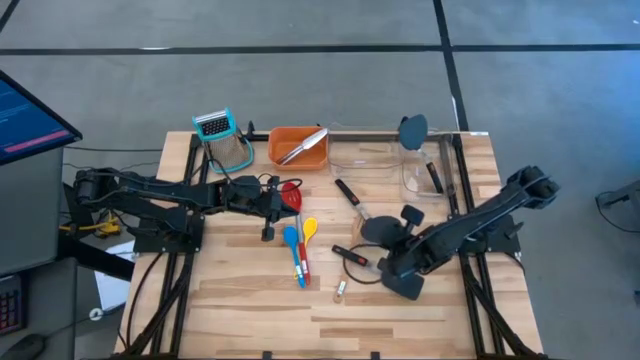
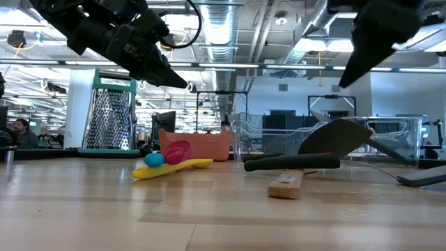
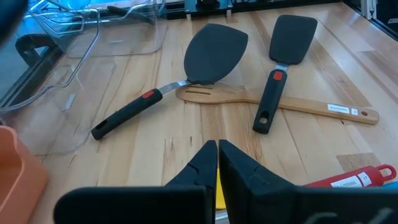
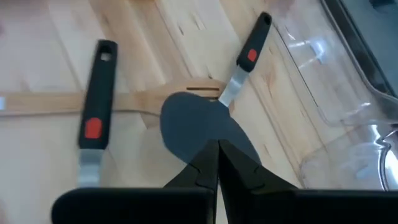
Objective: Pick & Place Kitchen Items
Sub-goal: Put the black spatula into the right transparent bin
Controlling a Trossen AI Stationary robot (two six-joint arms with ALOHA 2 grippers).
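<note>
My two end effectors, left (image 3: 217, 163) and right (image 4: 217, 163), are pressed together and empty; silver tongs (image 1: 303, 146) lie in the orange tray (image 1: 282, 153), while spoons (image 1: 297, 245) and black spatulas (image 3: 202, 53) remain on the counter (image 1: 400, 310).

A red spoon (image 1: 292, 194), a blue spoon (image 1: 292, 243) and a yellow spoon (image 1: 309, 232) lie close together in the middle of the wooden tabletop (image 1: 250, 300). Silver metal tongs (image 1: 303, 146) rest tilted in the orange tray (image 1: 282, 135). Two black spatulas with red dots, one (image 3: 186, 62) and the other (image 3: 280, 62), lie flat. A long wooden fork-like spatula (image 3: 273, 102) lies under both of them.
</note>
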